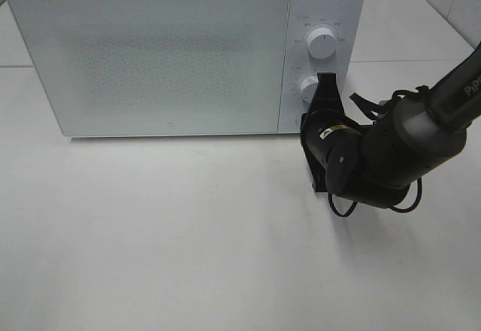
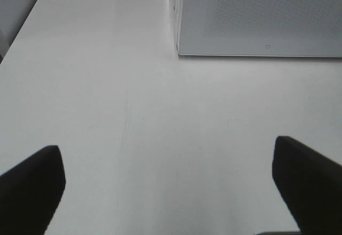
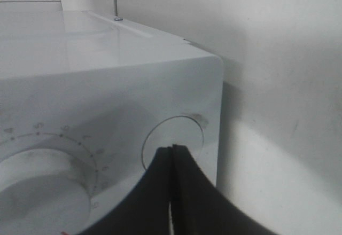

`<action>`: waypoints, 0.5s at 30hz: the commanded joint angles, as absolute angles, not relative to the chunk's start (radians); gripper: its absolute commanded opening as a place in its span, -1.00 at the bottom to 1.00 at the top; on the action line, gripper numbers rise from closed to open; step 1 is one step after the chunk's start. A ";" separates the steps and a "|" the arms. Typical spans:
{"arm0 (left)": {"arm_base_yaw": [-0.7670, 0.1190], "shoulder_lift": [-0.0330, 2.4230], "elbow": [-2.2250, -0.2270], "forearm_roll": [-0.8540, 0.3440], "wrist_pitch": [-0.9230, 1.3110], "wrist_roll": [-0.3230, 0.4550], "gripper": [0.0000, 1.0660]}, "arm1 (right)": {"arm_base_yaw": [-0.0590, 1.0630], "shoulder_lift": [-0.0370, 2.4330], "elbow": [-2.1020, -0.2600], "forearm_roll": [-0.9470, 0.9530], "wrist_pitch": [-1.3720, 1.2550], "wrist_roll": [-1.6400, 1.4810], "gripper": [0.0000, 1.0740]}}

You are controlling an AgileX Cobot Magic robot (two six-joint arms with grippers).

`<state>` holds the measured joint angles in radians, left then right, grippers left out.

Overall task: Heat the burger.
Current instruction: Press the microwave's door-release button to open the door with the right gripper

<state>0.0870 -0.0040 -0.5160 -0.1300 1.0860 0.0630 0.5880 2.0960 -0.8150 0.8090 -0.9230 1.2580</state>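
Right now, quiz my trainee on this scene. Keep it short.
1. True or false: the microwave door is open.
2. Pick one. The right gripper is: A) open above the microwave; B) shut at the control panel; C) holding a plate.
3. Fill in: the left gripper hangs ____ over the table.

Key: 1 false; 2 B; 3 open.
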 commanded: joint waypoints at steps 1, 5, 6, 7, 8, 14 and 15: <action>0.090 -0.010 -0.516 -0.133 1.074 0.059 0.83 | 0.583 2.098 -0.832 0.781 -0.918 1.243 -1.00; 0.090 -0.010 -0.516 -0.133 1.074 0.059 0.83 | 0.583 2.101 -0.833 0.798 -0.919 1.244 -1.00; 0.090 -0.010 -0.516 -0.133 1.074 0.059 0.83 | 0.583 2.103 -0.833 0.802 -0.918 1.244 -1.00; 0.090 -0.010 -0.516 -0.133 1.074 0.059 0.83 | 0.583 2.103 -0.833 0.802 -0.918 1.244 -1.00; 0.090 -0.010 -0.516 -0.133 1.074 0.059 0.83 | 0.583 2.112 -0.840 0.803 -0.918 1.244 -1.00; 0.090 -0.010 -0.516 -0.133 1.074 0.059 0.83 | 0.582 2.132 -0.863 0.814 -0.927 1.244 -1.00; 0.090 -0.010 -0.516 -0.133 1.074 0.059 0.83 | 0.582 2.137 -0.868 0.821 -0.934 1.244 -1.00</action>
<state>0.0870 -0.0040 -0.5160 -0.1300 1.0860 0.0630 0.5880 2.1320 -0.8500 0.8090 -0.9210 1.2580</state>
